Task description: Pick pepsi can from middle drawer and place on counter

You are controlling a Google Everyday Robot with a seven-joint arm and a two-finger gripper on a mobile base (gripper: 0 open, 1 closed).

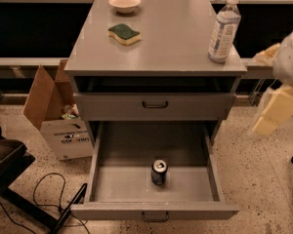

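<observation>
- Cardboard box (63, 116) on the floor, off the left edge of the table (176, 38). It carries dark print on its front that is too small to read.
- Black cable (44, 189) loops on the floor below the box. It is a snag risk only if the base swings that way.
- Pale bowl (124, 4) at the far edge of the table, left of centre. Green-and-yellow sponge (124, 34) just in front of it.
- Open drawer (127, 184), the lowest one, pulled well out below the table's front edge. The front above it is shut.
- Can (159, 172) stands upright in the drawer, about mid-width and nearer the front wall, touching nothing but the floor. Dark blue, silver top; no brand lettering legible.
- Judged risk: a slightly off-centre descent would tip or roll the can across the bare drawer floor.
- Water bottle (224, 28) upright near the front right corner. Label pale, text unreadable.
- Judged risk: it is tall and close to the edge, so an arm carrying the can in from the right could knock it over.
- End effector (278, 108), pale yellow, hangs off the right edge above table level, well apart from the can. Wide open. It holds nothing visible.
</observation>
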